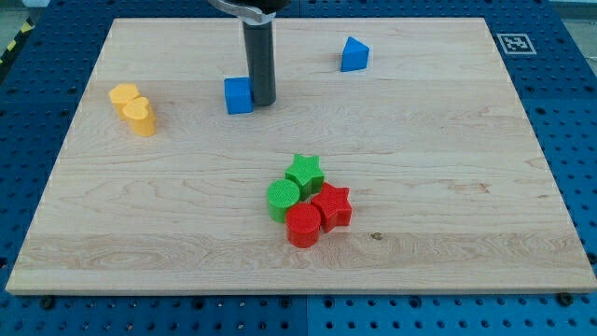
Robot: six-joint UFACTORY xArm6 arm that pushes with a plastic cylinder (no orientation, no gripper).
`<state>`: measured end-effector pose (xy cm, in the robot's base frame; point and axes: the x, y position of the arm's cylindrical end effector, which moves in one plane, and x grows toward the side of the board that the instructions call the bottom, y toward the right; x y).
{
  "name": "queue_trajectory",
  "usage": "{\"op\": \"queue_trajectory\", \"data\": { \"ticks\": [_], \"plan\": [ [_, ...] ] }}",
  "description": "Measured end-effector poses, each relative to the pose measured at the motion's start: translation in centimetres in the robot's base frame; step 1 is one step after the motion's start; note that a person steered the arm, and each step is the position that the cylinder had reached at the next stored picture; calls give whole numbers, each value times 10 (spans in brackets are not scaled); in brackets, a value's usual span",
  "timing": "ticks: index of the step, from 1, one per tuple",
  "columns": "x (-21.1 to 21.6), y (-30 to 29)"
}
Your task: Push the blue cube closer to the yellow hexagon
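The blue cube (239,95) lies on the wooden board in the upper middle-left. My tip (263,101) rests on the board right against the cube's right side. The yellow hexagon (123,95) lies near the board's left edge, touching a yellow heart (141,119) just below and right of it. The cube is well to the right of the hexagon, at about the same height in the view.
A blue triangular block (354,55) sits at the upper right of the rod. A cluster lies at lower centre: green star (304,173), green cylinder (283,199), red star (331,206), red cylinder (302,226). The board (466,187) ends on a blue pegboard.
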<state>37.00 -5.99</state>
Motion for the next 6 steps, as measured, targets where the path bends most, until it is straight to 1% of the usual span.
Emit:
{"op": "queue_trajectory", "data": {
  "ticks": [5,6],
  "plan": [
    [-5,-106],
    [-21,-71]
  ]
}}
